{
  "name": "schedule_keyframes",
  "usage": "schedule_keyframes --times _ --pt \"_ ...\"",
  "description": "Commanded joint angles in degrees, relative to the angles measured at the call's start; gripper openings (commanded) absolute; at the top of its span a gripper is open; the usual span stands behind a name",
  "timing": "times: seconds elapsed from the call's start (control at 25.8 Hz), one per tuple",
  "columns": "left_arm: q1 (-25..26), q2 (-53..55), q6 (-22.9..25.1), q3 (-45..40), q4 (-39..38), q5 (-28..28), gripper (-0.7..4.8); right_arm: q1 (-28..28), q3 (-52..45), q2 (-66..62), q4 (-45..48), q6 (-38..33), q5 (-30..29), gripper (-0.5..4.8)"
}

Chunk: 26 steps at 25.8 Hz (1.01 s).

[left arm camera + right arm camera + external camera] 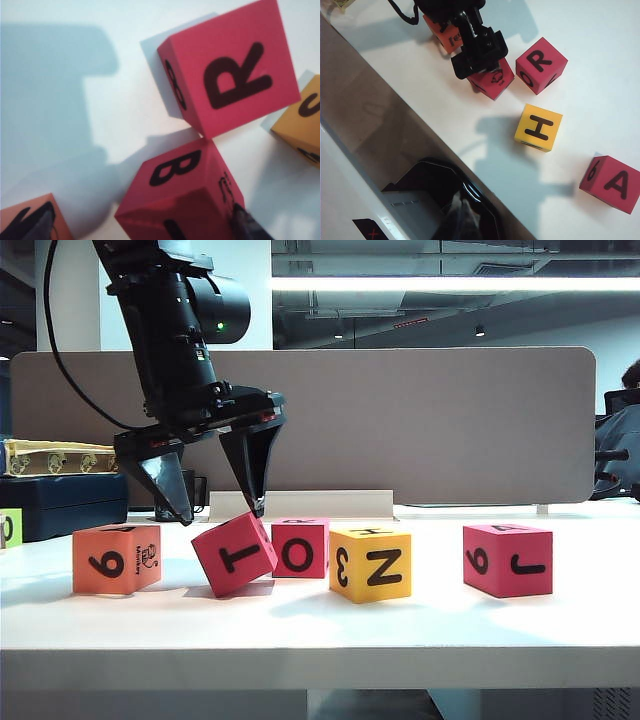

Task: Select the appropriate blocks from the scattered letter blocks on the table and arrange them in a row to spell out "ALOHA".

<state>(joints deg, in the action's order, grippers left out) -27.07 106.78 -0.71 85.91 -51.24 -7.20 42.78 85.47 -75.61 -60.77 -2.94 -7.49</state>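
My left gripper (222, 512) hangs open just above a pink-red letter block (235, 553) that is tilted on one edge and leans towards the pink-red "O" block (300, 546). One fingertip (258, 507) is at the tilted block's upper corner. In the left wrist view this "B" block (180, 195) lies between the spread fingers of the left gripper (142, 230). An orange block (115, 558) stands to its left. A yellow block (370, 562) and another pink-red block (507, 558) stand to the right on the table (320, 625). My right gripper (465, 215) is shut on nothing, out past the front edge of the table.
A lime-green block (8, 528) sits at the far left edge, beside a dark blue box (60, 502). A grey partition (400, 420) runs along the back of the table. In the right wrist view the yellow "H" block (538, 126) and the "A" block (612, 182) stand apart.
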Motion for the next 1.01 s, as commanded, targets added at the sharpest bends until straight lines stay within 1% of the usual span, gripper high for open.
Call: schedule_keyframes --times 0.04,0.16,0.27,0.35,0.47,0.54,0.58,0.78,0.85,0.89,1.01 --pt "0.0 -0.2 2.4 0.3 0.0 -0.2 4.67 0.1 0.3 0.2 0.6 0.0 1.6 -0.05" --pt "0.0 -0.2 2.3 0.3 0.0 0.7 4.67 0.1 0.3 0.2 0.6 0.0 1.6 -0.05" --pt "0.0 -0.2 2.7 0.3 -0.2 4.3 4.66 0.1 0.3 0.2 0.6 0.0 1.6 -0.05" --pt "-0.4 -0.2 3.7 0.3 -0.1 4.8 4.65 0.1 0.3 0.1 0.9 0.0 1.6 -0.05" --pt "-1.6 -0.2 3.6 0.2 1.6 4.4 4.53 0.1 0.3 -0.4 0.9 0.0 1.6 -0.05" --pt "-2.1 -0.2 3.1 0.2 2.7 5.9 3.87 0.1 0.3 -0.7 0.6 0.0 1.6 -0.05" --pt "-2.8 -0.2 2.2 0.2 3.5 7.7 3.36 0.1 0.3 -0.9 0.3 0.0 1.6 -0.05" --pt "-3.3 -0.2 2.2 0.3 4.7 7.3 3.36 0.2 0.3 -1.3 -0.7 0.0 1.4 -0.05" --pt "-3.6 -0.5 2.0 0.3 3.4 6.2 3.34 0.2 0.3 -1.3 -0.7 0.0 1.4 -0.05" --pt "-4.0 -0.7 2.0 0.3 2.5 6.1 3.21 0.2 0.3 -1.3 -0.7 0.0 1.4 -0.05" --pt "-6.0 -1.5 2.5 0.3 1.7 6.1 2.38 0.2 0.3 -1.3 -0.5 0.0 1.4 -0.05"
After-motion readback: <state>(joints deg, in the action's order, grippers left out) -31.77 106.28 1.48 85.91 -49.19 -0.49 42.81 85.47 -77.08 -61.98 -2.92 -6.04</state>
